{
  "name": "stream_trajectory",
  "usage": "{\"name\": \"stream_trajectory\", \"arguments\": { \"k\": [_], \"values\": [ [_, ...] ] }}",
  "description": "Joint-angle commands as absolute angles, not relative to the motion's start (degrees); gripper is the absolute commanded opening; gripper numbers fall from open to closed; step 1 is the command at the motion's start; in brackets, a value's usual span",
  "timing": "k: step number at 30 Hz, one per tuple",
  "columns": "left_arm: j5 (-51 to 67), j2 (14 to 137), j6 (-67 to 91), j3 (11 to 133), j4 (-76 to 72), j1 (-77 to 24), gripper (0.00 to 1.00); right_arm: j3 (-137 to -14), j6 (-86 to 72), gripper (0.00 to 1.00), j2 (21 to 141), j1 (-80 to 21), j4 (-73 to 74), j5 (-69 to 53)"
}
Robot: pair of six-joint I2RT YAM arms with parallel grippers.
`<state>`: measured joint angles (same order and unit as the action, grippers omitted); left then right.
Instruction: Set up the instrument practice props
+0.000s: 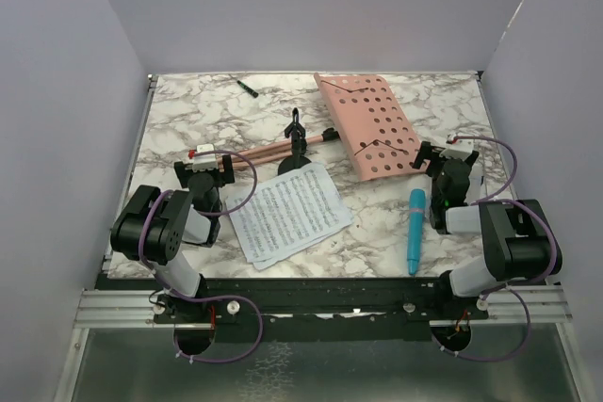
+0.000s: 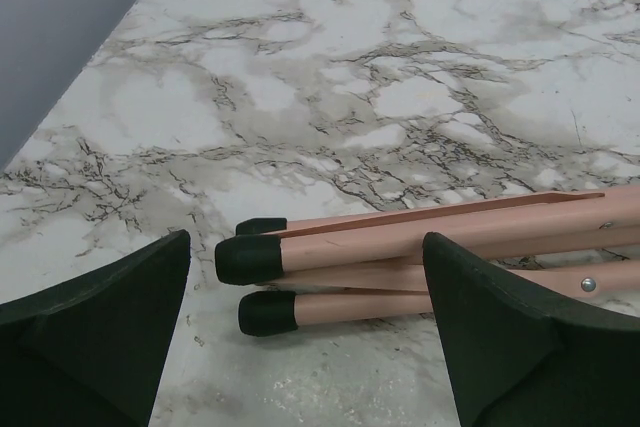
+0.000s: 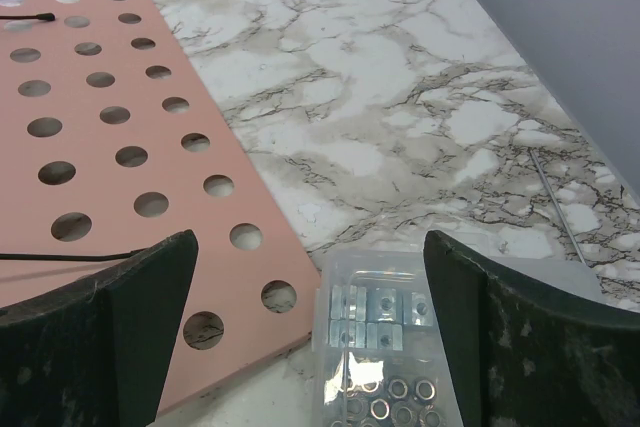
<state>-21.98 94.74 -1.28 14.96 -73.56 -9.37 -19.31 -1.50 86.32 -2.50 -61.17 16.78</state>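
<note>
A marble tabletop (image 1: 179, 120), seen from above, carries all the props. The small black mic stand (image 1: 297, 143) appears upright on its round base near the middle. The pink music stand (image 1: 366, 126) lies flat, with its perforated desk toward the far right and its folded tripod legs (image 2: 420, 247) stretching left along the tabletop.

The left gripper (image 2: 310, 277) is spread open and low over the tabletop. The black-capped leg ends lie between its two fingers (image 2: 100, 327). One finger is clearly apart from the legs; whether the other touches them cannot be told.

The right gripper (image 3: 310, 282) is also released and holds nothing. It hovers at the near right corner of the pink desk. Ahead of it, between its fingers in the wrist view, lie that corner and a clear plastic box (image 3: 385, 347) of small nuts and washers, just beside the desk's edge.

The white sheet-music pages (image 1: 287, 212) lie fanned on the tabletop in front of the mic stand, between the two arms. The blue toy microphone (image 1: 415, 230) lies on its side near the right arm, in neither gripper. A black-green stick (image 1: 247, 88) lies near the far edge.
</note>
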Motion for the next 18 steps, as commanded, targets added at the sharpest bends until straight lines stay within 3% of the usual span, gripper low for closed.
{"name": "stream_trajectory", "arguments": {
  "k": [1,11,15,18],
  "values": [
    [-20.4,94.7,-0.5,15.5,-73.1,-8.9,0.99,-18.9,-1.8,1.0,86.7,-2.1,-61.2,15.9],
    [-26.8,90.2,2.2,16.2,-69.5,-8.9,0.99,-20.9,-1.1,1.0,85.0,-2.2,-57.6,17.6],
    [-29.0,77.9,7.8,24.8,-43.1,-8.9,0.99,-36.0,-7.7,1.0,80.3,-2.2,-25.7,17.0],
    [-27.8,73.9,13.8,33.0,-25.2,-8.9,0.99,-38.9,-10.9,1.0,77.8,-2.2,-17.7,15.1]
  ]
}}
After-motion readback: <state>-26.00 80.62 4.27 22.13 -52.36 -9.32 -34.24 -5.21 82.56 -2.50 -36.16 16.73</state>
